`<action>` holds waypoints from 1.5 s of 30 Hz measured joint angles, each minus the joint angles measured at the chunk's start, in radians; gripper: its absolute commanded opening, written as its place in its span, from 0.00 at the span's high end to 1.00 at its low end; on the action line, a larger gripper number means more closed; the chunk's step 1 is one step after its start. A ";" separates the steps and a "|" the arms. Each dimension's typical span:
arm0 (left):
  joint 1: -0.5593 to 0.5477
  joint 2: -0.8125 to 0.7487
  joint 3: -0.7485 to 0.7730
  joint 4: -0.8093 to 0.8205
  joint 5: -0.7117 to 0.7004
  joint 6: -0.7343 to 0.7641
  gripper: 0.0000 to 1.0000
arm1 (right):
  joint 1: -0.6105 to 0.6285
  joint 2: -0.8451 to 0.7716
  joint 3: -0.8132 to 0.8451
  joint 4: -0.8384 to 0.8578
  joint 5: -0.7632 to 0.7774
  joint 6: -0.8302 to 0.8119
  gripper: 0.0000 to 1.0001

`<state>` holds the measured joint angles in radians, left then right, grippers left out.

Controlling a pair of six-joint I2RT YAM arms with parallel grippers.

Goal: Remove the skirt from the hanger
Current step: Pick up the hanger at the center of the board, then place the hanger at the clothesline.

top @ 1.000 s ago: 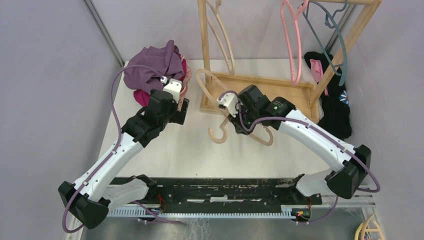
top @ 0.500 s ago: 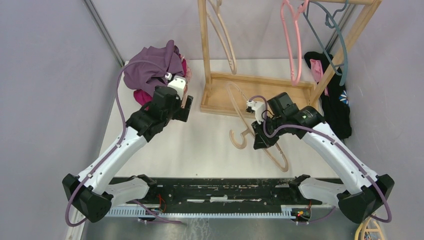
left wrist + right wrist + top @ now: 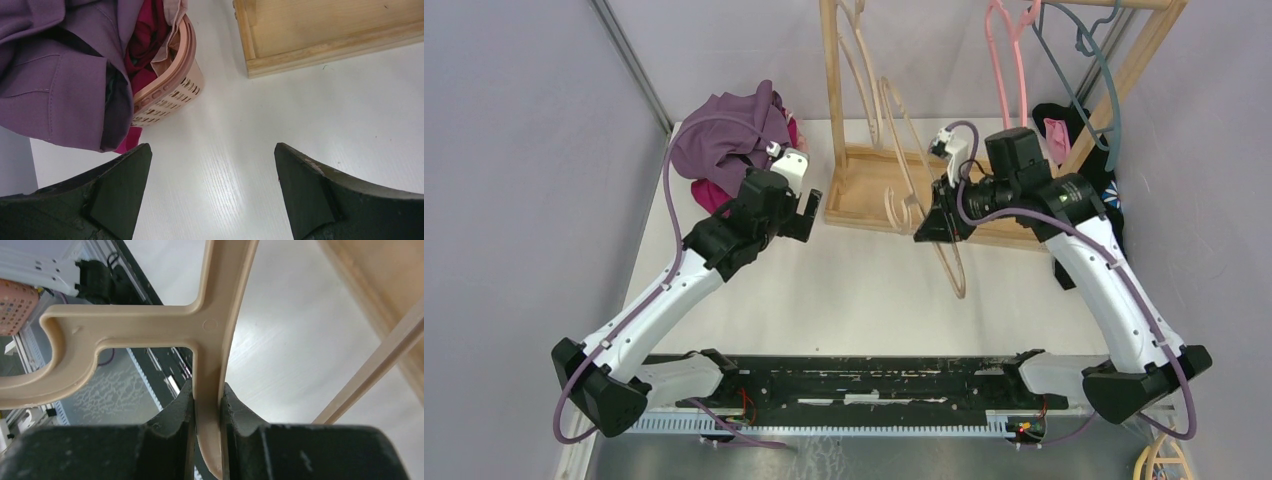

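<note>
The right gripper (image 3: 207, 405), clamped on the bare hanger (image 3: 212, 325), has lifted it to the wooden rack (image 3: 854, 190), while the purple skirt (image 3: 724, 135) lies heaped left of that rack by the wide-open left gripper (image 3: 212, 170), so removal looks done.

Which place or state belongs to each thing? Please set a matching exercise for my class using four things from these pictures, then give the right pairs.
Things:
1. left pincer
2. right pincer
3. purple garment
4. pink hanger

Places or states:
A. hanging on the wooden rack
B. open, holding nothing
C. heaped on the pink basket
D. shut on the beige hanger

Pairs: 1-B, 2-D, 3-C, 4-A
</note>
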<state>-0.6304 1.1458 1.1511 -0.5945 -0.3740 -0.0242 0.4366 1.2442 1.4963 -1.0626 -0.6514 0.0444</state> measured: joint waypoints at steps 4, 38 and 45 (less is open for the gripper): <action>-0.005 0.000 0.002 0.000 -0.010 0.000 0.01 | -0.012 0.047 0.152 0.010 -0.013 0.003 0.99; -0.011 -0.050 0.062 -0.064 -0.106 0.019 0.01 | -0.087 0.519 0.555 0.591 0.127 0.391 0.99; -0.011 -0.050 0.062 -0.080 -0.126 0.019 0.01 | -0.089 0.591 0.643 0.712 0.125 0.539 0.99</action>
<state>-0.6418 1.0958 1.2129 -0.6743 -0.5003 -0.0055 0.3477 1.8351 2.1391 -0.3508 -0.5266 0.5835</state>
